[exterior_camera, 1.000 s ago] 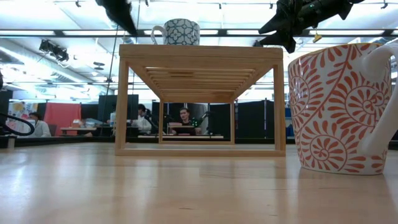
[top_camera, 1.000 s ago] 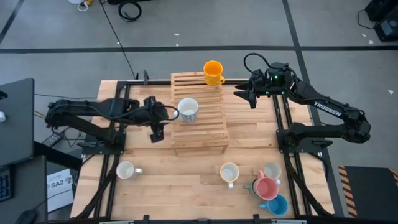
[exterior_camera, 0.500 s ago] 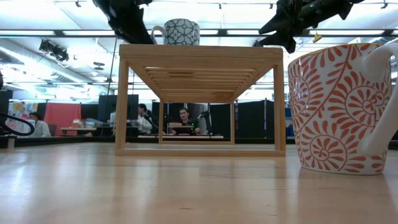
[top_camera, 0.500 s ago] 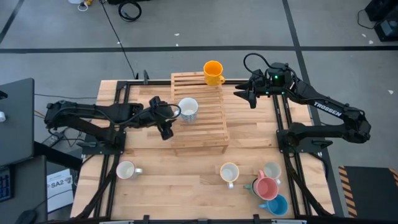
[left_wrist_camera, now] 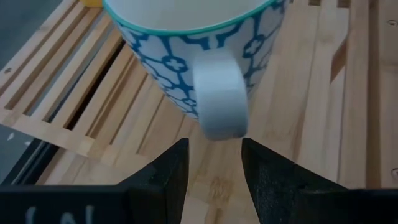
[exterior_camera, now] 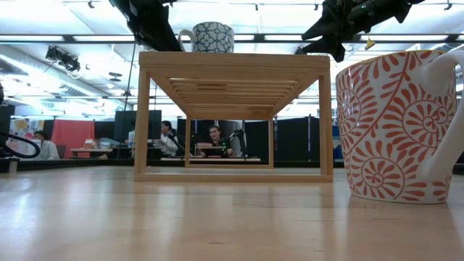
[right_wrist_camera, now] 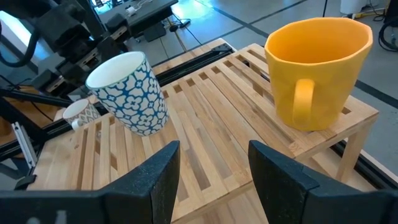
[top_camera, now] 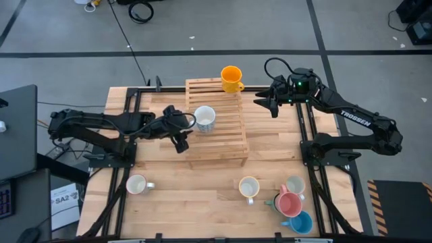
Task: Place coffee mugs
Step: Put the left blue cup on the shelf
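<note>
A white mug with a blue pattern (top_camera: 204, 119) (left_wrist_camera: 186, 43) stands upright on the wooden slatted rack (top_camera: 217, 145), with its handle (left_wrist_camera: 217, 99) toward the table's left. My left gripper (top_camera: 185, 129) (left_wrist_camera: 214, 165) is open just left of that handle, with a small gap to it. An orange mug (top_camera: 231, 78) (right_wrist_camera: 317, 68) stands on the rack's far right corner. My right gripper (top_camera: 258, 102) (right_wrist_camera: 214, 168) is open and hovers to the right of the orange mug, above the table.
On the near part of the table stand a white mug (top_camera: 137, 184), a cream mug (top_camera: 249, 187), and a cluster of a white (top_camera: 295, 185), a pink (top_camera: 289, 204) and a blue mug (top_camera: 300, 223). A white mug with an orange-red pattern (exterior_camera: 391, 123) fills the low view's right side.
My left gripper has moved toward the table's right and a little down, from beside the rack's left edge up to the patterned mug's handle, then held still. The mugs and my right arm have stayed put.
</note>
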You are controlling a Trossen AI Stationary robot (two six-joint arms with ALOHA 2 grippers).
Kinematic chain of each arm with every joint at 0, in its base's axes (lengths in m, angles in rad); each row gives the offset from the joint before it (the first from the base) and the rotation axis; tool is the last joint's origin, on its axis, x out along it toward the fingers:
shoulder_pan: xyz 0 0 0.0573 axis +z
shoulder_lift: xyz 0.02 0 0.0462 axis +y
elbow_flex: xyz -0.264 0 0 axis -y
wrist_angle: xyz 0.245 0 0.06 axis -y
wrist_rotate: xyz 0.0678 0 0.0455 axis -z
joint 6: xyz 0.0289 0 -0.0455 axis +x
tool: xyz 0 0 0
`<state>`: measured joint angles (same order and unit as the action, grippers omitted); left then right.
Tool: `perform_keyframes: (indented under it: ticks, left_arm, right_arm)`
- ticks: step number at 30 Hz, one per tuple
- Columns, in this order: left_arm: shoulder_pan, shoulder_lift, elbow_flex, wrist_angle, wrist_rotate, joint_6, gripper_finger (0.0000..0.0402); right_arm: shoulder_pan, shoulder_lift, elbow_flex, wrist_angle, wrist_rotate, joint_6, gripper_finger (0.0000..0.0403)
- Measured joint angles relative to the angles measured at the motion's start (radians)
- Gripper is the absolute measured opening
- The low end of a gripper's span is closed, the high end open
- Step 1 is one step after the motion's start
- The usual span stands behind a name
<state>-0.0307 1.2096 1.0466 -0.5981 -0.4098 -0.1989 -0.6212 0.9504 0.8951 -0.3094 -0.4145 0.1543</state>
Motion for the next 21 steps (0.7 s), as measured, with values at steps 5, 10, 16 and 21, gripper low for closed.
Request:
perform_keyframes:
  ticks: [5, 10, 16, 21]
  left_arm:
    - [0.001, 0.0, 0.0, 0.013, 0.006, -0.001, 0.0153]
    - [0.001, 0.0, 0.0, 0.013, 0.007, -0.026, 0.0153]
    - [0.001, 0.0, 0.0, 0.029, 0.01, -0.03, 0.0153]
    - [0.0, 0.0, 0.0, 0.035, 0.038, -0.031, 0.0153]
  right_arm:
    - [0.0, 0.0, 0.0, 0.0, 0.0, 0.0, 0.0197]
    - [0.0, 0.0, 0.0, 0.0, 0.0, 0.0, 0.0197]
    - [0.0, 0.0, 0.0, 0.0, 0.0, 0.0, 0.0197]
    - [0.0, 0.0, 0.0, 0.0, 0.0, 0.0, 0.0197]
